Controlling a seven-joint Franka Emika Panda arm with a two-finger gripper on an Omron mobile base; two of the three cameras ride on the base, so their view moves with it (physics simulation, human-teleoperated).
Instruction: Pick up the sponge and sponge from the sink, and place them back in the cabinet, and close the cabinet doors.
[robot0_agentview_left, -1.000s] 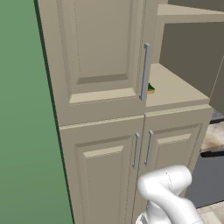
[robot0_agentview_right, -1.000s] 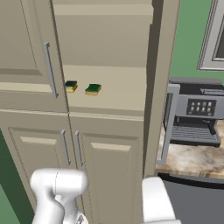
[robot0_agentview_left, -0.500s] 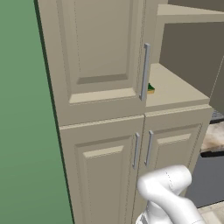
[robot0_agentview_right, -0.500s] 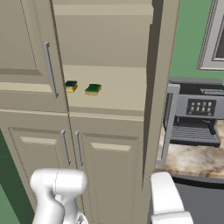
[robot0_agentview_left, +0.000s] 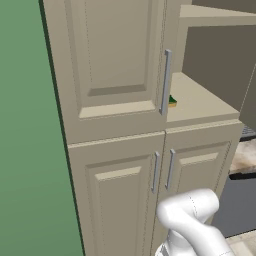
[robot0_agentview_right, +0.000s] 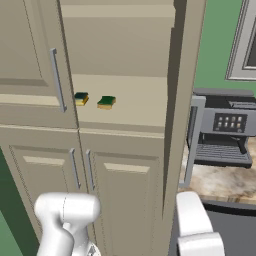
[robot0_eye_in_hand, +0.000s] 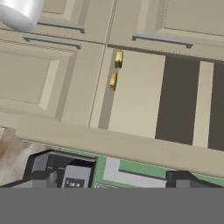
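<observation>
Two small sponges, green on top and yellow below, lie side by side on the beige cabinet shelf (robot0_agentview_right: 135, 107): sponge (robot0_agentview_right: 81, 98) and sponge (robot0_agentview_right: 106, 102). In the hand view they are sponge (robot0_eye_in_hand: 118, 59) and sponge (robot0_eye_in_hand: 113, 81). One sponge (robot0_agentview_left: 172, 101) peeks out past the left door's bar handle (robot0_agentview_left: 166, 82). The left cabinet door (robot0_agentview_left: 115, 60) is shut. The right cabinet door (robot0_agentview_right: 182, 75) stands swung out, seen edge-on. My gripper (robot0_eye_in_hand: 116, 180) is open, holds nothing and is well back from the shelf. The sink is out of view.
Below the shelf are two shorter beige doors with small handles (robot0_agentview_left: 162, 171), both shut. A dark coffee machine (robot0_agentview_right: 225, 130) stands on a speckled counter (robot0_agentview_right: 220, 182) right of the open door. A green wall (robot0_agentview_left: 30, 150) runs along the left.
A white arm link at the lower right of the right base view has risen a little. The sponges and the doors have not moved.
</observation>
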